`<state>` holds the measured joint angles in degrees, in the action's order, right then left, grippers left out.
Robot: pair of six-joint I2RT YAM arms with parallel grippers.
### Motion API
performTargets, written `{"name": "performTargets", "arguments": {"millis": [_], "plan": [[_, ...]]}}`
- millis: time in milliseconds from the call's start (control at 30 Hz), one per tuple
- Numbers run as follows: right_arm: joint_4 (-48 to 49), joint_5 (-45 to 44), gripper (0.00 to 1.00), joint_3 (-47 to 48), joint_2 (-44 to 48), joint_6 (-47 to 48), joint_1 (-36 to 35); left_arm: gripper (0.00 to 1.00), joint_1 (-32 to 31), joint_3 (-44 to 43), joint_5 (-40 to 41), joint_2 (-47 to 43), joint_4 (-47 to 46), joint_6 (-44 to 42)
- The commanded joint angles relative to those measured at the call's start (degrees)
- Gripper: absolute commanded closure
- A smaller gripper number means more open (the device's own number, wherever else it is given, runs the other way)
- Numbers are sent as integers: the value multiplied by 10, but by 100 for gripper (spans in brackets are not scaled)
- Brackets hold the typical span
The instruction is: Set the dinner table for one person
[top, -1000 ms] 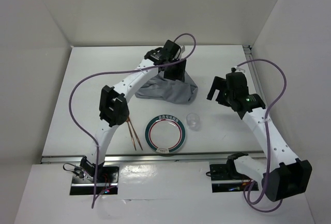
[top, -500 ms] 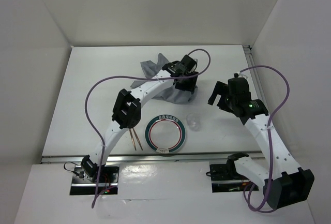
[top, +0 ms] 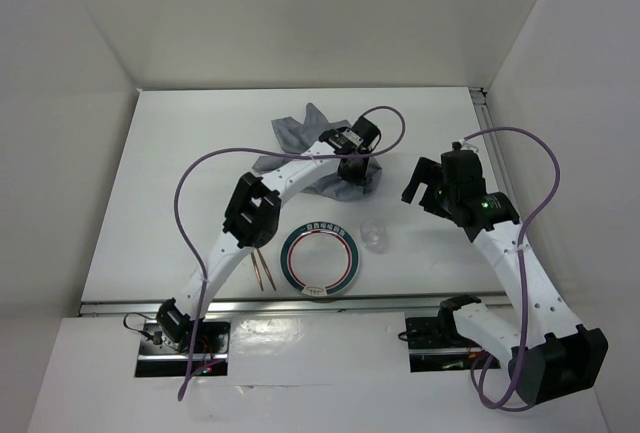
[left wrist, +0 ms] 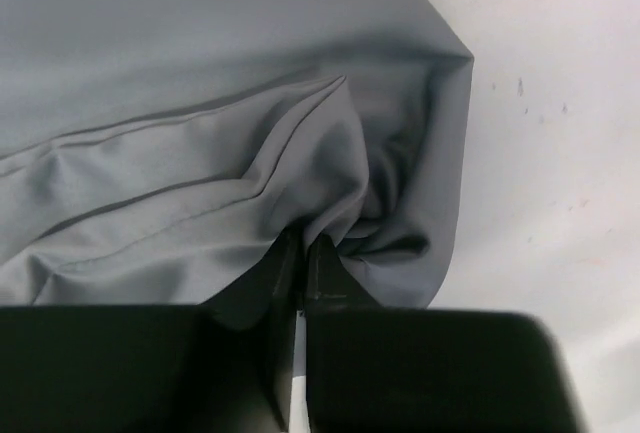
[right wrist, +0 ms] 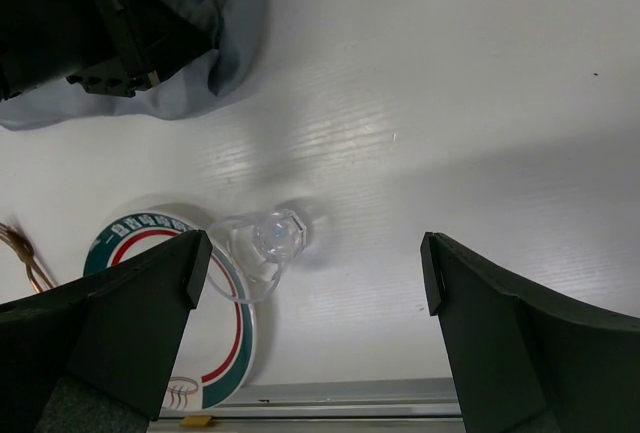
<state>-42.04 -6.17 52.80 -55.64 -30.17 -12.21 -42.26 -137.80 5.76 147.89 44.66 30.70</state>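
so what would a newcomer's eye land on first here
The crumpled grey cloth at the far middle of the table, with the left gripper shut on a fold of it. Nearer the front sits a ringed plate, with cutlery to its left and a clear cup to its right. The right gripper hangs open near that cup.

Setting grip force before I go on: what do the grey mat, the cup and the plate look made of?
Grey mat: soft matte fabric, going by its folds and creases.
Cup: clear glass or plastic, glossy; see-through with highlights.
Plate: hard and smooth, white with coloured rings; ceramic or melamine, cannot tell.
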Motion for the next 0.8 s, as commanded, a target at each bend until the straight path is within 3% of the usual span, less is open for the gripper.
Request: {"name": "performTargets", "arguments": {"millis": [0, 33, 167, 333, 600, 767], "plan": [[-1, 3, 0, -6, 6, 3, 3, 95, 1, -19, 12, -36, -7, 0], [6, 9, 0, -6, 0, 3, 3, 100, 1, -19, 12, -55, -12, 0], [27, 23, 0, 6, -25, 15, 3, 100, 26, 23, 12, -135, -12, -6], [75, 83, 0, 54, -93, 45, 3, 100, 53, 158, 40, -266, -12, -6], [126, 187, 0, 216, -347, 71, 9, 100, 78, 400, 79, -464, -5, 38], [126, 298, 0, 352, -487, 77, 9, 100, 78, 543, 79, -552, -34, 91]]}}
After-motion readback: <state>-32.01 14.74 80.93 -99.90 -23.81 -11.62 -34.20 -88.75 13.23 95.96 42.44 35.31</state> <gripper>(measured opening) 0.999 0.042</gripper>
